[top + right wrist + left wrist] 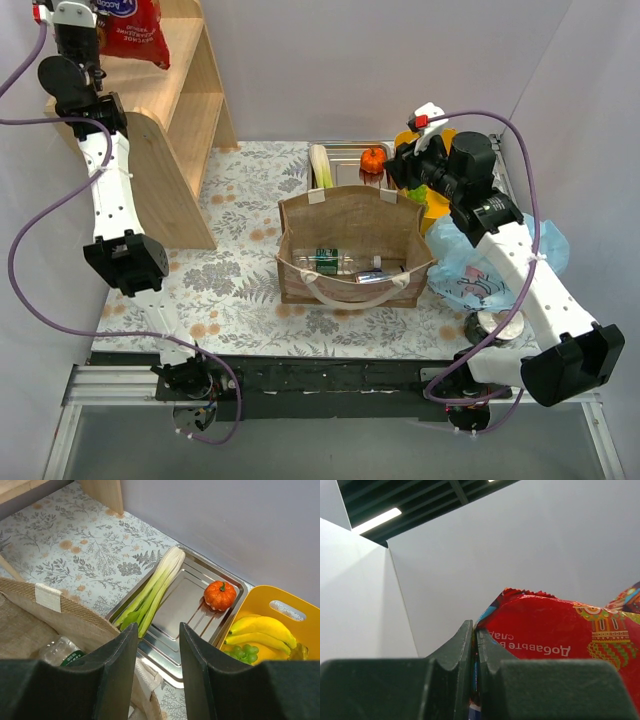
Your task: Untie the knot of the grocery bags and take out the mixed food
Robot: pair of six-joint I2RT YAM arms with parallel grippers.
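Red crisp packet (545,640) is pinched between the left gripper's (475,650) closed fingers at eleven o'clock. The right gripper (156,675), fingers parted, hovers seemingly beyond the jute carrier's (30,625) two-o'clock corner.

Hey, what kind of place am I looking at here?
Likely a robotics test cell staged as a kitchen: plain white partition walls box in a floral-covered table, with a brown jute bag and wooden shelf set out.

Right arm (520,265) covers much of the light-blue bag (452,268) (knot indiscernible); crisp packet (135,25) cropped above
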